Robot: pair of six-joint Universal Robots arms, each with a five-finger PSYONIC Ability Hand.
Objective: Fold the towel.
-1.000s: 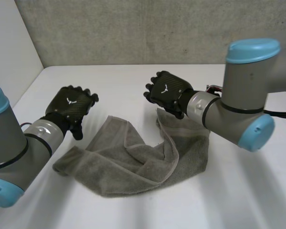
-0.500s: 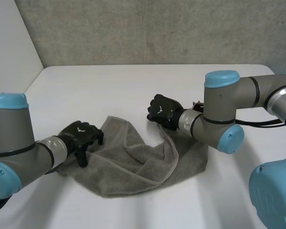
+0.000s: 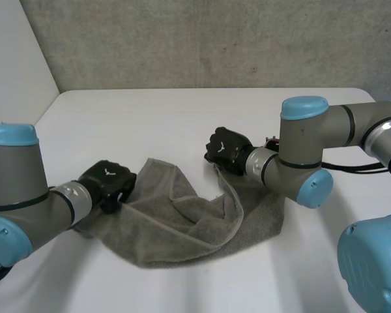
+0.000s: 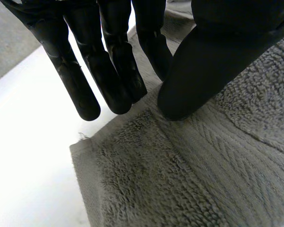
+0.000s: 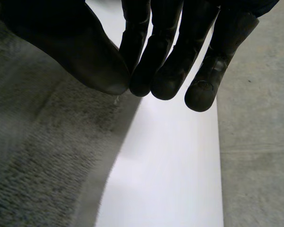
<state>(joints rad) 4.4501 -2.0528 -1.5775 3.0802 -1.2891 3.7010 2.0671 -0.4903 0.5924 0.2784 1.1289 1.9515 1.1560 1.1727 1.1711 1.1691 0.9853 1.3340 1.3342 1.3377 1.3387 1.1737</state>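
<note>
crumpled towel [image 3: 182, 225] on white table [image 3: 150, 117], left hand [image 3: 108, 183] and right hand [image 3: 227, 149] in pinches at opposite edges

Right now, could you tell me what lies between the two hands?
The crumpled grey towel lies between the left hand and right hand, in the head view.

Soft, even light fills the head view, falling from above and somewhat from the far side. The white bench [image 3: 182, 117] is bright, and the rough grey concrete wall [image 3: 215, 39] behind it is duller. The crumpled grey terry towel [image 3: 182, 225] lays 1 thin, faint shadow along its near edge. A faint sheen runs along the black left hand [image 4: 217, 56], and the bench beside it glares to plain white. The black right hand [image 5: 52, 42] is nearly a silhouette, and the towel by it is dim.
</note>
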